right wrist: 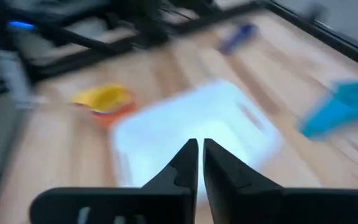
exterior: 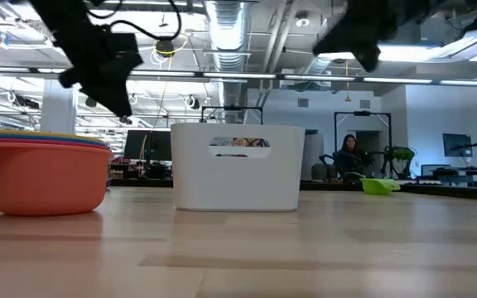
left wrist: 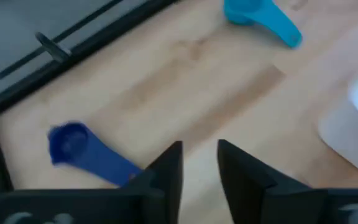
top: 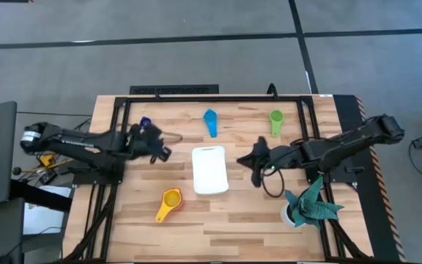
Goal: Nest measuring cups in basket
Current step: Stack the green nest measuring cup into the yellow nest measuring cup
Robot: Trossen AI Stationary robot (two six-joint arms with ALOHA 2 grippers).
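Four loose cups lie around the white basket (top: 209, 170) at mid-table: a dark blue cup (top: 146, 123) toward the far left, a light blue cup (top: 210, 121) beyond the basket, a green cup (top: 275, 120) far right, and a yellow-topped stack (top: 170, 202) at the near left. The left gripper (top: 163, 147), fingers slightly parted and empty, hangs just beside the dark blue cup. The right gripper (top: 249, 160), fingers nearly together and empty, hovers just right of the basket.

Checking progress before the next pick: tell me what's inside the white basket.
From above, the basket looks empty, plain white inside. The stacked cups, yellow on top, sit on the table beside it. At table height its wall hides the inside.
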